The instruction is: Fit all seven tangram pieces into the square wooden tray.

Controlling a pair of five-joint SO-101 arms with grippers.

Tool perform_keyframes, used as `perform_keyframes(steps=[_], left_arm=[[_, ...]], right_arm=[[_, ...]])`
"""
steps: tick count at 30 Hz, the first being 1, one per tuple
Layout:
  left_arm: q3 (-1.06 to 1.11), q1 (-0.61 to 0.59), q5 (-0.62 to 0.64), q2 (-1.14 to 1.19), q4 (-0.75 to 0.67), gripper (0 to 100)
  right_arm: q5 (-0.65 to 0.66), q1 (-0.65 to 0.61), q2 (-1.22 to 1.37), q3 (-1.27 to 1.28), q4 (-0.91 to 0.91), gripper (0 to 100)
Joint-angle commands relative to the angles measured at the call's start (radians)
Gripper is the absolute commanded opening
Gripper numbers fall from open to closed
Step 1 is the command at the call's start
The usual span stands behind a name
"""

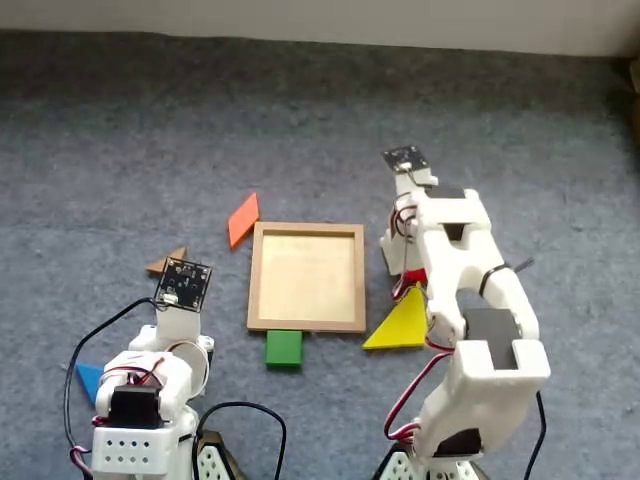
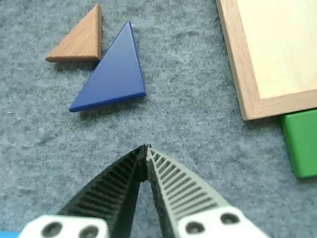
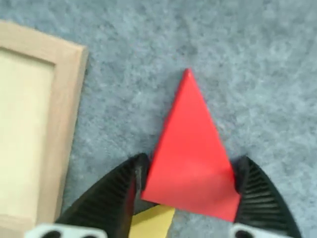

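Right claw: your fingers stand wide apart, one against each slanted edge of the red triangle, but it is not gripped. I cannot tell whether it is off the carpet.
Red triangle's axis: its wide end sits between your jaws. Its tip points straight ahead, away from the wrist, so the long axis runs along the claw.
Yellow triangle: it is just behind the red one, with its tip touching or tucked under the red one's near corner. Mind it as you lift.
Tray: in the high view it lies just beside the red triangle, on the side towards the left arm. Its floor holds no piece. Your move is a short sideways carry over the nearest rim.
Nearer arm: the right one, plainly.
Left claw: closed on nothing, above bare carpet.
Left side's pieces: the green square touches the tray's near corner. The blue triangle and brown triangle lie ahead of that claw, touching each other.
Farthest: the orange piece, by the tray's far corner.
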Motion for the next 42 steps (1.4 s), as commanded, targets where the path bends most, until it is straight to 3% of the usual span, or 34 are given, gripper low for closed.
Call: perform_keyframes(steps=[1,4,11,24,38,42], left_arm=[[0.019,-0.010,0.008,-0.033,0.008,2],[0.019,-0.010,0.008,-0.033,0.008,2],[0.019,-0.010,0.008,-0.033,0.008,2],[0.019,-0.010,0.008,-0.033,0.008,2],[0.019,-0.010,0.008,-0.033,0.008,2],[0.019,-0.010,0.008,-0.033,0.008,2]], right_arm=[[-0.083,-0.015,-0.002,-0.085,0.122,38.5],[-0.095,-0.030,-0.002,-0.127,0.168,46.2],[0.176,-0.045,0.004,-0.127,0.177,44.3],[0.390,0.016,0.005,-0.071,0.176,41.9],[0.410,0.022,0.061,-0.076,0.139,38.5],[0.408,0.027,0.143,-0.084,0.145,30.5]])
